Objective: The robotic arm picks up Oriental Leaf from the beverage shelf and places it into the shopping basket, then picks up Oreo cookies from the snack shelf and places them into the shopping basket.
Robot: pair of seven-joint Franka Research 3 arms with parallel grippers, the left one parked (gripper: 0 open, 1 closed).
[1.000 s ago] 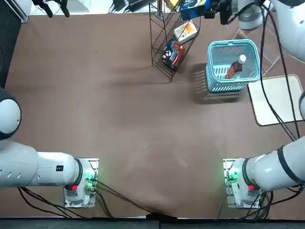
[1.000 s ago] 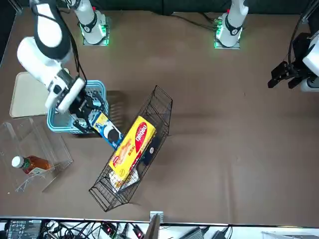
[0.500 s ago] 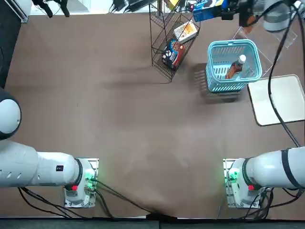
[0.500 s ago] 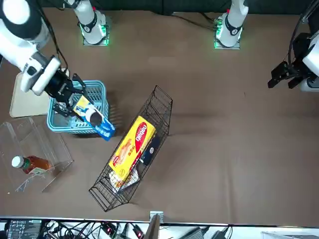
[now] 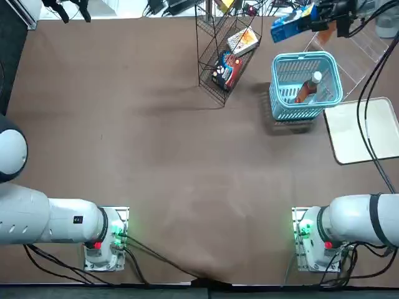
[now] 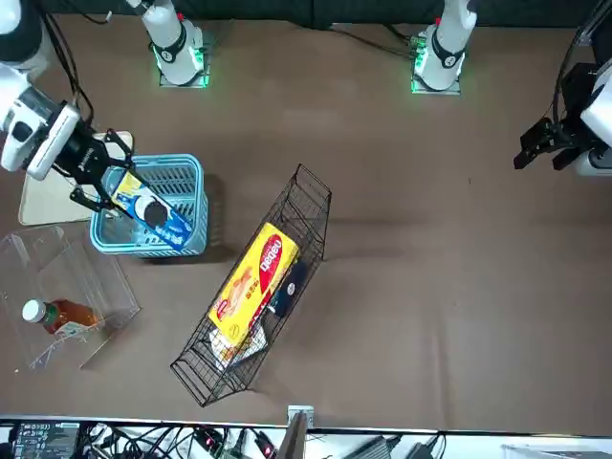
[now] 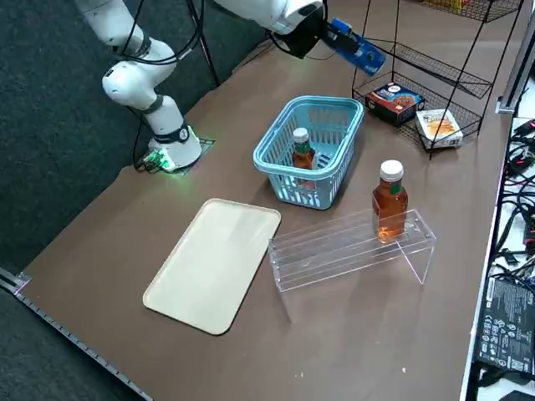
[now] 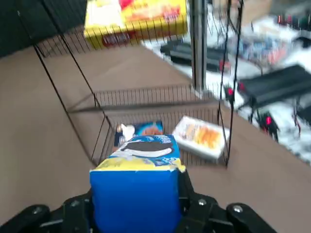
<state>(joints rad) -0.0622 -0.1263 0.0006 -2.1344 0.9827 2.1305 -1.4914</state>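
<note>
the right gripper (image 8: 136,204), pinching the oreo cookies (image 8: 136,194), has swung off the snack shelf (image 6: 253,287) toward the shopping basket (image 6: 191,215). lowering and release remain, i judge.

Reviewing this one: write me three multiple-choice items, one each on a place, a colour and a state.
1. Where is the white-and-orange packet?
A) in the basket
B) on the cream tray
C) on the black wire rack

2. What colour is the shopping basket?
A) red
B) light blue
C) black

3. How is the right gripper?
A) gripping the Oreo packet
B) gripping a bottle
C) holding nothing

Key:
1 C: the white-and-orange packet sits on a tier of the black wire rack.
2 B: the shopping basket is light blue.
3 A: the right gripper has the Oreo packet between its fingers.
</note>
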